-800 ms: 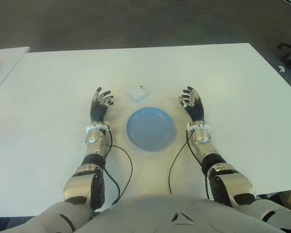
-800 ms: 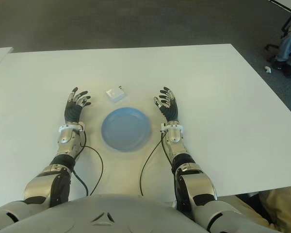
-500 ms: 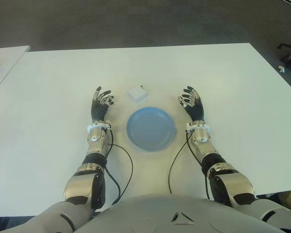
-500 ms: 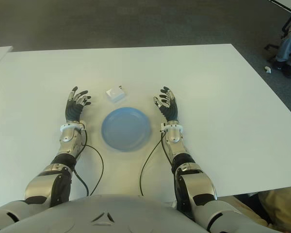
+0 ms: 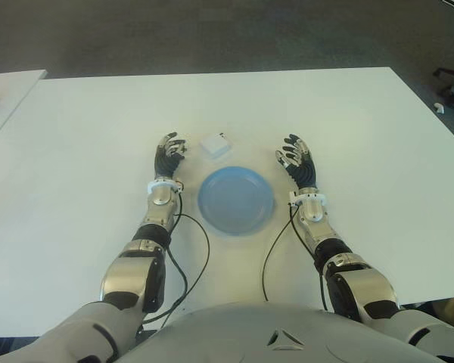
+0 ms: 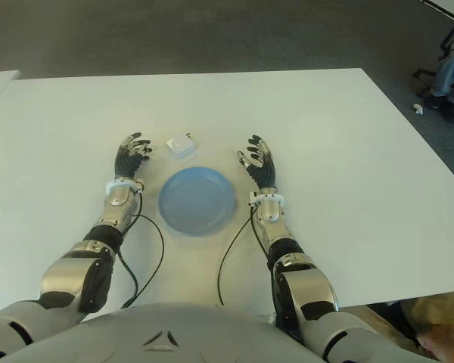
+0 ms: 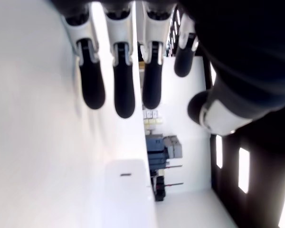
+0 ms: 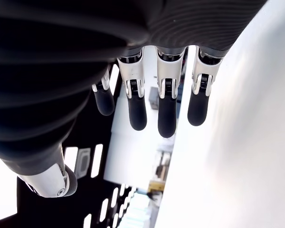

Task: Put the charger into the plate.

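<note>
A small white charger [image 5: 215, 145] lies on the white table [image 5: 348, 113], just beyond the far edge of a round blue plate [image 5: 235, 200]. The charger also shows in the left wrist view as a white block [image 7: 126, 183] past the fingertips. My left hand [image 5: 169, 155] is open, a short way left of the charger and not touching it. On the plate's right side, my right hand [image 5: 297, 159] is open too, fingers spread, holding nothing.
A second white table [image 5: 4, 94] stands at the far left with a gap between. Black cables [image 5: 193, 257] run from both wrists across the table near my body. A chair base and a person's leg [image 6: 446, 64] show at the far right on the floor.
My left hand has moved right and forward, closing the gap to the charger. The right hand, plate and charger have stayed put.
</note>
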